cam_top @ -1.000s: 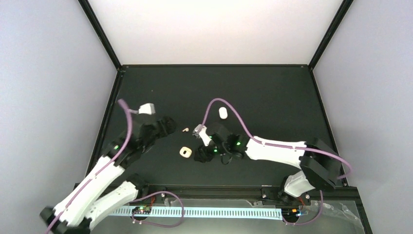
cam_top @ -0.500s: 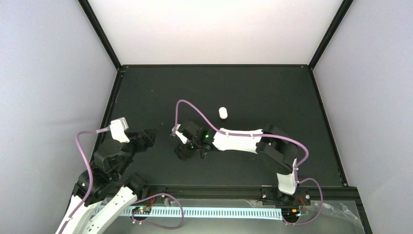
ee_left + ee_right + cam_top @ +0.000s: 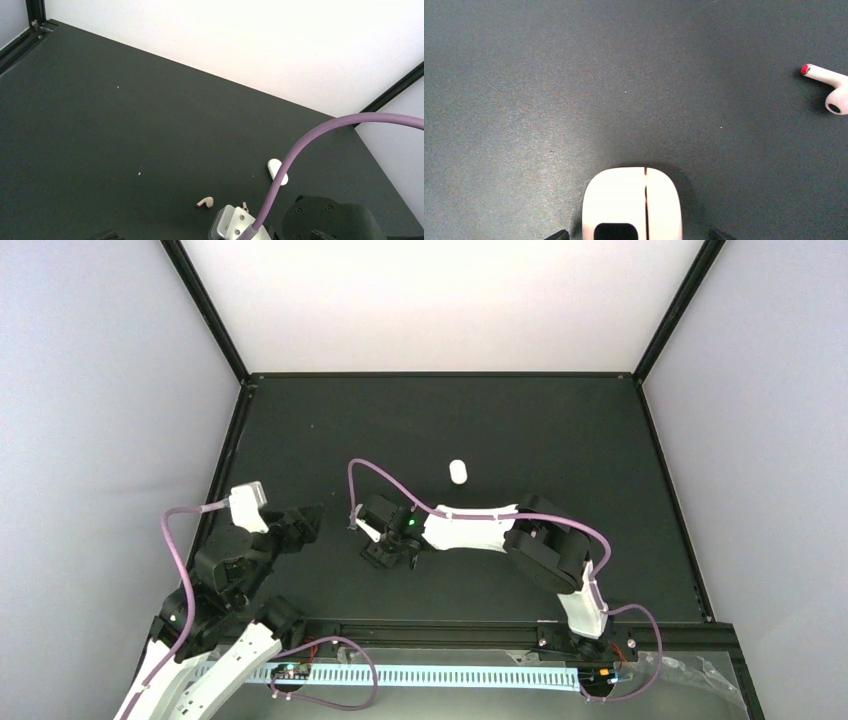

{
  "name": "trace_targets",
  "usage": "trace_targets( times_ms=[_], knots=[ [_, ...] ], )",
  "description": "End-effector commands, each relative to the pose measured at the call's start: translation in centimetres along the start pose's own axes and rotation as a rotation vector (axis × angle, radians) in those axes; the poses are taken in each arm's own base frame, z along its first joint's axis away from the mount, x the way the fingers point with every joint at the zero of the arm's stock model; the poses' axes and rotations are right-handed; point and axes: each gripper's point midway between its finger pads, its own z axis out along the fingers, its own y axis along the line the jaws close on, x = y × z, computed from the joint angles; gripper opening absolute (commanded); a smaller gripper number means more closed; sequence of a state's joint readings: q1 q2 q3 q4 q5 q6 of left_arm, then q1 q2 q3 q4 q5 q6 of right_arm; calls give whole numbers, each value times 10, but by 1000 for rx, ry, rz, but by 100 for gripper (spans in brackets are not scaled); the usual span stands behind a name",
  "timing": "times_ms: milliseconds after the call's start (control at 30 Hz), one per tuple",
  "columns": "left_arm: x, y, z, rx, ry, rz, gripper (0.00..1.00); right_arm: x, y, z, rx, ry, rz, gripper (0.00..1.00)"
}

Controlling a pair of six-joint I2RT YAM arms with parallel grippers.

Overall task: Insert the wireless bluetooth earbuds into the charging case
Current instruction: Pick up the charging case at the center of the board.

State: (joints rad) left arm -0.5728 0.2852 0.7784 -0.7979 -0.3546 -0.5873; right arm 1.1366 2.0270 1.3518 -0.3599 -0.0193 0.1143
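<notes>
Right wrist view: the right gripper (image 3: 638,234) stands parted astride the charging case (image 3: 631,200), open mat (image 3: 524,100) ahead, earbud (image 3: 831,90) at the frame's right edge; left gripper (image 3: 305,520) spread wide.

A matte black tabletop (image 3: 560,430) fills the floor of the enclosure. In the close views it looks dull and finely grained, with a few pale specks. Plain panels close it in. The back wall (image 3: 440,300) is white and evenly, brightly lit, while the left wall (image 3: 100,390) and right wall (image 3: 760,390) sit in a cooler grey-lilac shade. Black frame posts (image 3: 205,310) rise along the two rear corners. A black rail (image 3: 450,625) edges the near side, with a pale slotted strip (image 3: 450,676) just below it.
</notes>
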Motion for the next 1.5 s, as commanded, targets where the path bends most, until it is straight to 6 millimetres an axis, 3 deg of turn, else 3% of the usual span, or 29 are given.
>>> trace_targets(
  times_ms=[0,233,467,633,767,867,900,1033,1167,1300,1467],
  knots=[
    [3,0,0,8,5,21,99,4,3,7,25,15,-36,71],
    [5,1,0,10,9,21,99,4,3,13,36,16,-47,65],
    [6,3,-2,5,9,18,99,9,0,14,55,18,-52,48],
    [9,1,1,17,17,18,99,2,-3,-3,67,-48,-41,41],
    [16,-5,8,47,39,20,99,-10,-7,-37,89,-145,-25,39],
    [20,-18,14,112,45,18,99,-12,-13,-77,116,-230,-8,37],
    [21,-25,17,146,48,18,99,-15,-14,-101,117,-284,-4,37],
    [28,-61,25,332,72,14,99,5,-19,-160,126,-405,-12,37],
    [41,-108,32,575,147,-9,99,27,-22,-204,137,-479,-61,37],
    [50,-158,24,848,255,-29,99,41,-31,-237,198,-511,-89,36],
    [65,-185,34,933,417,-5,98,40,-37,-270,255,-574,-127,35]
  ],
)
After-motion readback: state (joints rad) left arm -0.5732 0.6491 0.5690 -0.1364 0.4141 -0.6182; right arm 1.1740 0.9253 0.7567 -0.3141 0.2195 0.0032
